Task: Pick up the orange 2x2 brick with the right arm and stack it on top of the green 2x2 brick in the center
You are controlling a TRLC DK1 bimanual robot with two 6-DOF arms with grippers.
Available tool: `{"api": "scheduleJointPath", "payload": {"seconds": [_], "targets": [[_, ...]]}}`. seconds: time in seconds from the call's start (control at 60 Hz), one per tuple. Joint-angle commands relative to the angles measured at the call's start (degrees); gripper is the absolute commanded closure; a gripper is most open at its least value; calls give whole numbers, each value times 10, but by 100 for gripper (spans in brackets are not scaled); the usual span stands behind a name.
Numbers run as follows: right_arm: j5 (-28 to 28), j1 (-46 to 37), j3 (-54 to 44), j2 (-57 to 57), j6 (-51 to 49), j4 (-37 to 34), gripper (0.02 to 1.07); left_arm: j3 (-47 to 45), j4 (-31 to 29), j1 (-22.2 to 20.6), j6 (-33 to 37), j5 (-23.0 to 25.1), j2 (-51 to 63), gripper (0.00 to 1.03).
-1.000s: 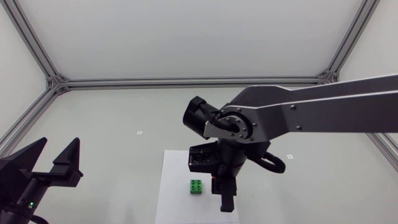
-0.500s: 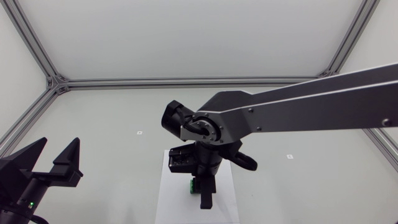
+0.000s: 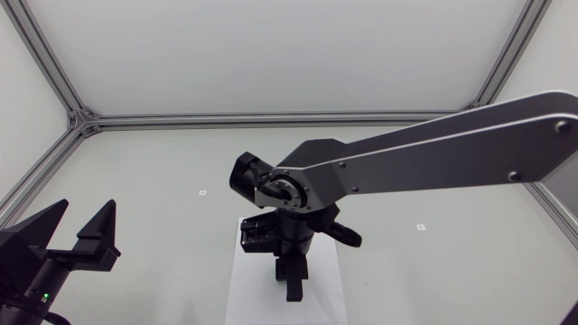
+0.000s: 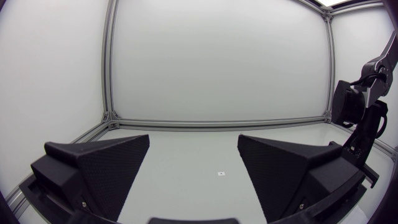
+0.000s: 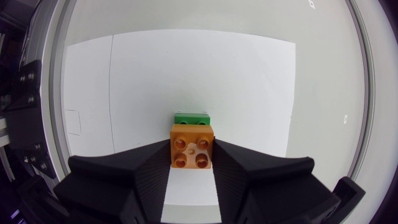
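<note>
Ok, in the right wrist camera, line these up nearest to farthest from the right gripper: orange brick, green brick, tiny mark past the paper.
1. Orange brick, between the right gripper's fingers.
2. Green brick, just ahead of it.
3. Tiny mark, far ahead, past the paper.

Orange brick, green brick, white sheet

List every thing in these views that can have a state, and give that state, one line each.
orange brick: gripped between the right gripper's fingers.
right gripper: shut on the orange brick.
green brick: on the white sheet, just ahead of the orange brick, partly hidden by it.
left gripper: open, empty.
</note>
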Motion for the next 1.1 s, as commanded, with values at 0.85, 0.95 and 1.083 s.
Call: {"api": "scheduleJointPath", "payload": {"seconds": [0.85, 0.95, 1.083], "targets": [[20, 21, 26, 54, 0, -23, 101, -23, -9, 2, 7, 3, -5, 4], [30, 20, 34, 67, 5, -49, 101, -23, -9, 2, 7, 3, -5, 4], [34, 7, 48, 92, 10, -82, 101, -23, -9, 2, 7, 3, -5, 4]]}}
